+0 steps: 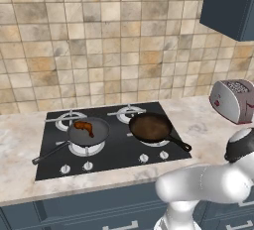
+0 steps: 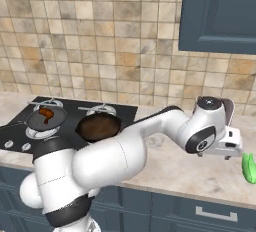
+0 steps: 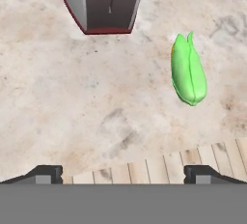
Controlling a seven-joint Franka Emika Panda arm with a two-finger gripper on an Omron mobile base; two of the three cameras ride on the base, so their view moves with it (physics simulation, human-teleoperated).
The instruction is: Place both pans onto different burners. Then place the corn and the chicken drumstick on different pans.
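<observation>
Hovering gripper (image 3: 123, 172), jaws wide, above counter (image 3: 72, 102) near corn (image 3: 189, 71).

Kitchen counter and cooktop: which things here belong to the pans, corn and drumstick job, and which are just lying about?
Part of the job:
- grey pan on a burner, holding the chicken drumstick
- reddish-brown pan on another burner, empty
- corn on the counter
- cooktop
- pincer, open above the counter

Just lying about:
- toaster
- wall cabinet
</observation>
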